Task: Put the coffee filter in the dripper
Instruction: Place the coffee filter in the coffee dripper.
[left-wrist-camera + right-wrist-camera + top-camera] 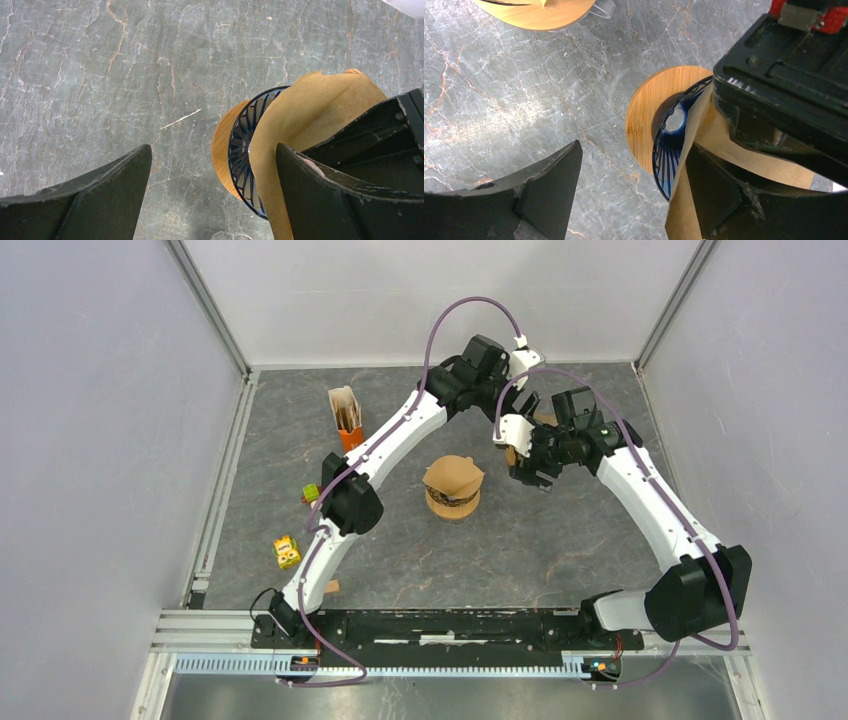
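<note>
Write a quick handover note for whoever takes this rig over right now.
Left tool: open, over the far dripper.
Right tool: open, at the same dripper.
A brown filter lies against that dripper, and neither tool grips it. Whether it is fully seated, I cannot tell.
A second dripper mid-table carries a filter.
Left to do: check the seating, press the filter in if needed, then pull both arms clear.

The coffee filter [704,135] runs off the bottom edge in both wrist views and covers the dripper's [671,145] far side. A black housing [784,65] hides the filter's upper part. The top edge cuts a 2nd wooden base [536,12]. The yellow item [287,552] is too small to identify
</note>
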Tool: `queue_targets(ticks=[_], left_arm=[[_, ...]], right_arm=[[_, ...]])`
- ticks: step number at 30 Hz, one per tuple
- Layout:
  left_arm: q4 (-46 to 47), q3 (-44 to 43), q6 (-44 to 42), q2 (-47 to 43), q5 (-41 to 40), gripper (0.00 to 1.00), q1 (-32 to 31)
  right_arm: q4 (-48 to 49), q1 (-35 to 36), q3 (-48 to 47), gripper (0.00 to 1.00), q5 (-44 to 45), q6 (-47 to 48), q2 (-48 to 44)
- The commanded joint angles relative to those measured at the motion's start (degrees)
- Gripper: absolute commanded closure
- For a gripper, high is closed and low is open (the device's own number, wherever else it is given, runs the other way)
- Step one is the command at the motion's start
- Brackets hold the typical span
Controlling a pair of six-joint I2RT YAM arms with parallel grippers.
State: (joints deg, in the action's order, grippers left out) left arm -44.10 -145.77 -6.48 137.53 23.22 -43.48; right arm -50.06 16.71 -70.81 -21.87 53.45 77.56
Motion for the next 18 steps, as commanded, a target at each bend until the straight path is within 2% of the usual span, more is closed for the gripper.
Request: queue_targets(ticks=[1, 18], left_arm=[[0.07, -2.76, -0.71, -4.52, 3.13, 0.00, -0.81], [-0.38, -4.12, 1.01, -7.03, 3.18, 0.00, -0.33]], right_arm=[[0.59, -1.42, -2.57, 0.19, -2.34, 0.25, -1.15], [0.14, -4.84, -3.81, 0.18, -6.79, -0.67, -3.46]])
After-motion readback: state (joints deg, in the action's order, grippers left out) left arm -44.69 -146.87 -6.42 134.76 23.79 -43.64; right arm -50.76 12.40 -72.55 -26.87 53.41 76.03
